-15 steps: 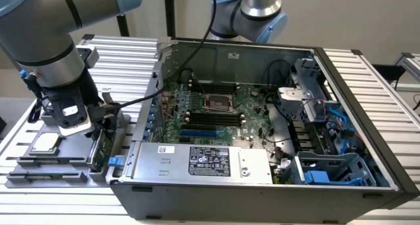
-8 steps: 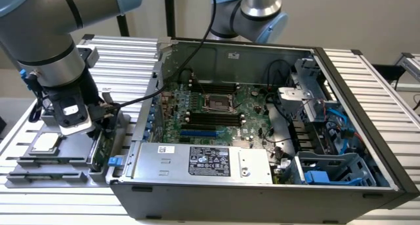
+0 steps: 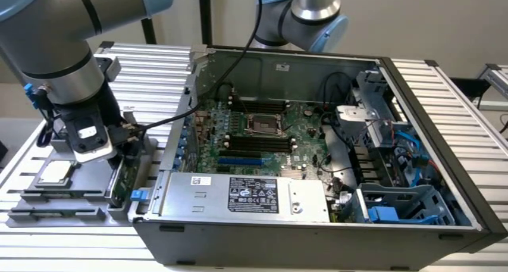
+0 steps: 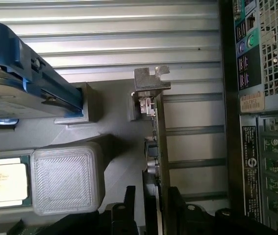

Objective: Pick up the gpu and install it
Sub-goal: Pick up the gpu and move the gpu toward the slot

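CPU chip [image 3: 54, 172] lies flat on the grey holder [image 3: 75, 208], on the jaws' side away from the PC case [image 3: 317, 242]. Gripper [image 4: 152, 196] is low over the holder's slot. Jaws are apart, one each side of the gpu [image 4: 160, 147], w/ a gap showing on one side, so not clamped. Gpu stands on edge between the jaws, silver bracket [image 4: 151, 81] at its far end. Past the jaws, twd the exterior view's right, is the open case w/ motherboard [image 3: 254, 135], on the slatted worktop [image 3: 151, 63].

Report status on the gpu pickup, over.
Gripper open, straddling the gpu. It stands on edge in grey holder, beside computer case. Nothing blocking.
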Motion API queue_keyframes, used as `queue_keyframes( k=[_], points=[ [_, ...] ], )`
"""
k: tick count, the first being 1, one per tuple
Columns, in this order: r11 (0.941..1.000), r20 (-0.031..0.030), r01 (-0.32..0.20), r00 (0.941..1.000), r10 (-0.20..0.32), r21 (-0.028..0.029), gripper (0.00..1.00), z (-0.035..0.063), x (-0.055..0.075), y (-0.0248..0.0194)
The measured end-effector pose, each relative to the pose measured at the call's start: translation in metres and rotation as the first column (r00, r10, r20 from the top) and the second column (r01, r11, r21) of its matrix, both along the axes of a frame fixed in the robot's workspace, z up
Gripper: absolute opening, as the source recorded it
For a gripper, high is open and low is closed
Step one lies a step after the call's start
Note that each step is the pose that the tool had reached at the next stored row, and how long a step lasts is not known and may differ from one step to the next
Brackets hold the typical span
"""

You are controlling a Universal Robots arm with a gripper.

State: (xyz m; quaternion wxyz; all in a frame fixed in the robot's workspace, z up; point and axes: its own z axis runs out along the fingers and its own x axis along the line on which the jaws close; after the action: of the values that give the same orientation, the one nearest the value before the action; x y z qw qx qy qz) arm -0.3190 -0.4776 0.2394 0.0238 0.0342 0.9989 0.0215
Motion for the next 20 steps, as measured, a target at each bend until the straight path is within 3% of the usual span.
queue_keyframes(
  k=[1, 3, 14, 16, 20],
  points=[
    [1.0, 0.0001, 0.0, 1.0, 0.0, -0.0001, 0.36, -0.0001, 0.0001, 0.0],
    [1.0, -0.0003, 0.0, 1.0, 0.0, -0.0004, 0.27, -0.0001, 0.0, 0.0001],
    [1.0, -0.0011, -0.005, 1.0, 0.005, 0.0, 0.27, -0.0003, 0.0005, 0.0001],
    [1.0, -0.0063, -0.009, 0.9999, 0.009, 0.0003, 0.27, -0.0002, 0.0012, 0.0001],
    [0.9999, -0.0226, -0.011, 0.9997, 0.011, 0.0011, 0.27, 0.0007, 0.0022, 0.0002]
  ],
)
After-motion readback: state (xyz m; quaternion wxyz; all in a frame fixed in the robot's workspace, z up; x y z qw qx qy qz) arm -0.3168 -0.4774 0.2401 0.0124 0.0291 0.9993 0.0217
